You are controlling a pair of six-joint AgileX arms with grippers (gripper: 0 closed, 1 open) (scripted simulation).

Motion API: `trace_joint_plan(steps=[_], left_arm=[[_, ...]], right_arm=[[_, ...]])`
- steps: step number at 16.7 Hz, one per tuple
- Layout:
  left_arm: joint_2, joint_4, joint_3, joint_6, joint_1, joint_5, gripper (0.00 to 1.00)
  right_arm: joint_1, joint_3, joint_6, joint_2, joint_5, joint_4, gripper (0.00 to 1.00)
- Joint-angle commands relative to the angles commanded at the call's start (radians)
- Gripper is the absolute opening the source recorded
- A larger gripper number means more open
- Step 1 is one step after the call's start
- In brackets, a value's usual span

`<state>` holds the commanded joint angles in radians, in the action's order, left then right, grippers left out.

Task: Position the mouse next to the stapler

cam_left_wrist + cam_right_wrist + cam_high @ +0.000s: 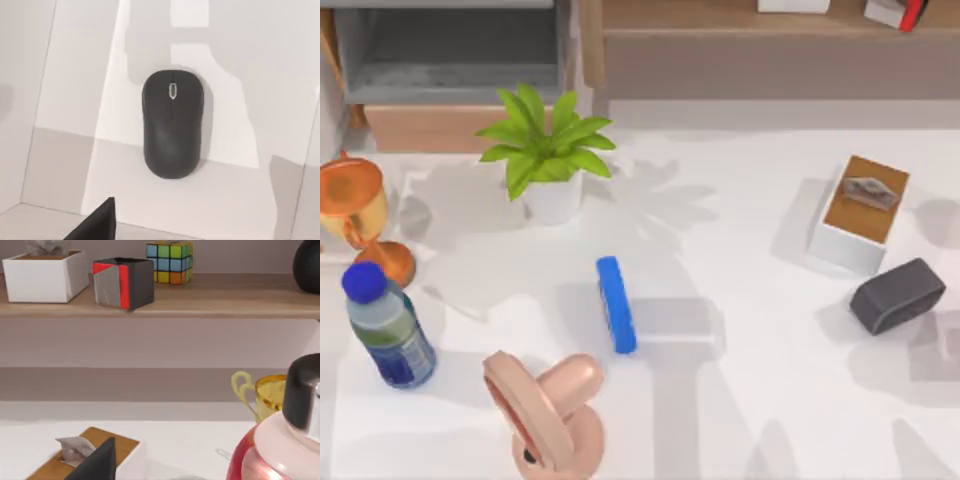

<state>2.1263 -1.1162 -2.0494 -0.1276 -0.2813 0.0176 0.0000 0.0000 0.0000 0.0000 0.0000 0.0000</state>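
The stapler point(616, 304), a narrow bright blue bar, lies near the middle of the white table, its length running from front to back. The mouse point(172, 125) is a small black oval with a pale mark on top. It rests flat on a white surface straight below my left wrist camera, with nothing touching it. A dark part of my left gripper point(100, 225) pokes in at the edge of that view, short of the mouse. A dark part of my right gripper point(97, 462) shows above the tissue box point(82, 452).
A potted plant point(552, 160) stands behind the stapler. An orange trophy point(355, 215) and a water bottle point(385, 325) stand at the left. A pink object point(545, 410) sits in front of the stapler. At the right are a tissue box point(863, 212) and a dark grey block point(898, 295).
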Motion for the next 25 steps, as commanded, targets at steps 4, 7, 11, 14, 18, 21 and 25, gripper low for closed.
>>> trace_joint_plan(steps=[4,7,11,14,18,21,25], left_arm=[[0.304,-0.160,-0.293,-0.018,-0.043,0.002,1.00],[0.447,-0.236,-0.435,-0.028,-0.051,0.005,1.00],[0.502,-0.264,-0.487,-0.032,-0.043,0.009,1.00],[0.502,-0.264,-0.487,-0.032,-0.043,0.009,1.00],[0.500,-0.229,-0.451,-0.036,-0.047,0.009,1.00],[0.502,-0.184,-0.407,-0.035,-0.046,0.009,1.00],[0.504,-0.148,-0.374,-0.032,-0.042,0.009,1.00]], right_arm=[[0.000,0.000,0.000,0.000,0.000,0.000,1.00],[0.000,0.000,0.000,0.000,0.000,0.000,1.00],[0.000,0.000,0.000,0.000,0.000,0.000,1.00],[0.000,0.000,0.000,0.000,0.000,0.000,1.00],[0.000,0.000,0.000,0.000,0.000,0.000,1.00],[0.000,0.000,0.000,0.000,0.000,0.000,1.00],[0.000,0.000,0.000,0.000,0.000,0.000,1.00]])
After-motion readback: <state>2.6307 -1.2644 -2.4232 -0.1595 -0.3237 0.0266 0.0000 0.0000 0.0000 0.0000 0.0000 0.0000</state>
